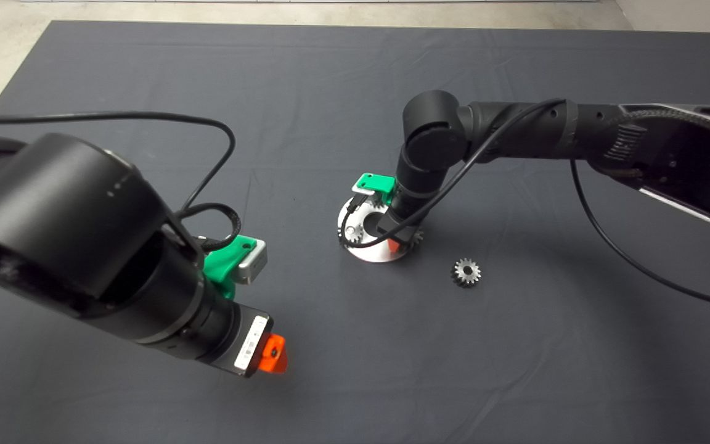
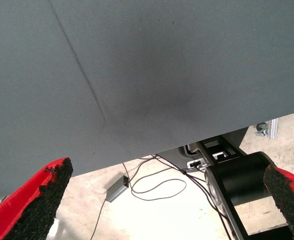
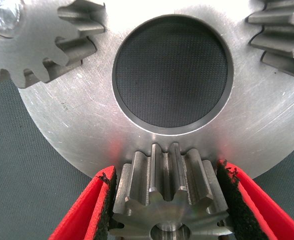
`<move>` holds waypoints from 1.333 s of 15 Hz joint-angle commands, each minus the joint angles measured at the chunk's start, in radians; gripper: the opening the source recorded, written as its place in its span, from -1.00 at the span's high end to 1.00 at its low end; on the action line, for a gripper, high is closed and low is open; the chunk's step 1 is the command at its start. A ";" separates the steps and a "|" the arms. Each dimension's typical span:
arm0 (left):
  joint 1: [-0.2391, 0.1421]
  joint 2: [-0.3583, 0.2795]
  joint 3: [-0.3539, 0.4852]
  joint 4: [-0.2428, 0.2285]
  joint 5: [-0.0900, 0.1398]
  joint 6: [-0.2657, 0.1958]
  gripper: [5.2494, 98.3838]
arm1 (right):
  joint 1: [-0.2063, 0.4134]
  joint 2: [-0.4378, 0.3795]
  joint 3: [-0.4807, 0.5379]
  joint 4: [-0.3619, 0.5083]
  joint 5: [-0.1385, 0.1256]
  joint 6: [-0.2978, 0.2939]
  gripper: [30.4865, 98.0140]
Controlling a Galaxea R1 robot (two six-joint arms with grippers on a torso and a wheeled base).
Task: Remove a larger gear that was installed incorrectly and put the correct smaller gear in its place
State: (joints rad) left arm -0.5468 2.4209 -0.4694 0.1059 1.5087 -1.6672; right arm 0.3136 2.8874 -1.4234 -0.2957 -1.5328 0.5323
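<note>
The larger gear (image 3: 169, 200), dark steel with coarse long teeth, sits on the silver ring plate (image 3: 87, 115) at its edge. My right gripper (image 3: 166, 170) is down over the plate (image 1: 372, 254) in the head view, and its pads (image 3: 106, 200) press on both sides of this gear. A smaller gear (image 1: 466, 272) lies loose on the mat to the right of the plate. My left gripper (image 1: 272, 357) hangs over the mat at the lower left, open and empty (image 2: 165, 169).
Two coarse-toothed gears (image 3: 32, 50) (image 3: 282, 35) sit on the plate around its round centre hole (image 3: 172, 75). The left wrist view shows the mat's edge and, beyond it, floor with cables (image 2: 152, 187) and a dark stand.
</note>
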 commanded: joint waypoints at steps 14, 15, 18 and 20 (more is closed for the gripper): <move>-0.010 -0.002 0.013 0.000 0.002 -0.005 -1.00 | 0.129 0.045 0.014 -0.017 -0.122 0.000 0.42; -0.010 -0.002 0.013 0.000 0.001 -0.005 -1.00 | 0.134 0.045 0.014 -0.017 -0.122 0.000 0.42; -0.010 -0.002 0.013 0.000 0.001 -0.005 -1.00 | 0.140 0.033 0.028 -0.017 -0.125 0.000 0.42; -0.010 -0.001 0.013 0.000 0.001 -0.005 -1.00 | 0.144 -0.003 0.026 -0.017 -0.125 -0.005 0.43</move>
State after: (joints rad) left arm -0.5468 2.4206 -0.4694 0.1061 1.5085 -1.6672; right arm 0.4076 2.9249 -1.4200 -0.2959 -1.5264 0.5323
